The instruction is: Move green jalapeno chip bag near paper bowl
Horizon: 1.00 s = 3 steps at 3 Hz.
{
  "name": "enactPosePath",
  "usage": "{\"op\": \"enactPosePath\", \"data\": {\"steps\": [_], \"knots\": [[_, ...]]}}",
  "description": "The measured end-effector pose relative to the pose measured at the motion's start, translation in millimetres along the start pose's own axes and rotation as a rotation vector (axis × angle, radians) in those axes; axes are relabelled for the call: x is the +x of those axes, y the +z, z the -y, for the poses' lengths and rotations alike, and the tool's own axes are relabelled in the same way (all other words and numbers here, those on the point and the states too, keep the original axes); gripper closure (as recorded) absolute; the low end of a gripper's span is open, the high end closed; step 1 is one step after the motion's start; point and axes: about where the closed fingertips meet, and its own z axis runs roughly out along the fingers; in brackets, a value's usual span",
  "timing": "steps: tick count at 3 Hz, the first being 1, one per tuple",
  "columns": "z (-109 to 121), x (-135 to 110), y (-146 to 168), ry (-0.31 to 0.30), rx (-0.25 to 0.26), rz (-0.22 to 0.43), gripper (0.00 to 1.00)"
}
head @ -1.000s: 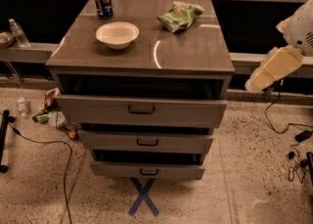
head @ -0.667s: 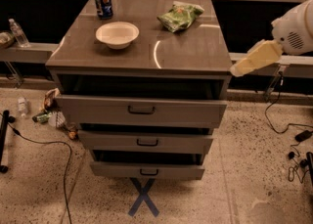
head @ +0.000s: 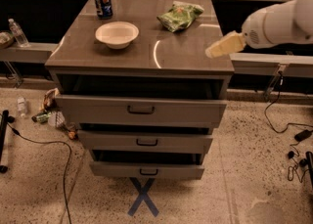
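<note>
The green jalapeno chip bag (head: 180, 15) lies crumpled on the back right of the grey cabinet top (head: 142, 47). The paper bowl (head: 117, 33) sits left of centre on the same top, about a bowl's width to the left of the bag. My gripper (head: 217, 49) reaches in from the right on a white arm (head: 279, 22). It hovers over the top's right front corner, in front of and to the right of the bag, and touches nothing.
A blue soda can (head: 102, 1) stands at the back left, behind the bowl. The cabinet's three drawers (head: 142, 110) are pulled partly open. Cables (head: 286, 125), a water bottle (head: 17, 32) and litter (head: 51, 115) lie around. A blue X (head: 143, 197) marks the floor.
My arm has swung in from the right. The gripper has moved left and slightly down, from beside the cabinet to above its right front corner. Bag, bowl and can have not moved.
</note>
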Motion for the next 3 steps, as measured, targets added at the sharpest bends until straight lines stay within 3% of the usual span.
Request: {"op": "enactPosePath", "data": {"steps": [2,3], "knots": [[-1,-14,13,0.010,0.033,0.024,0.00],[9,-32,70,0.124,0.098,0.098,0.00]]}}
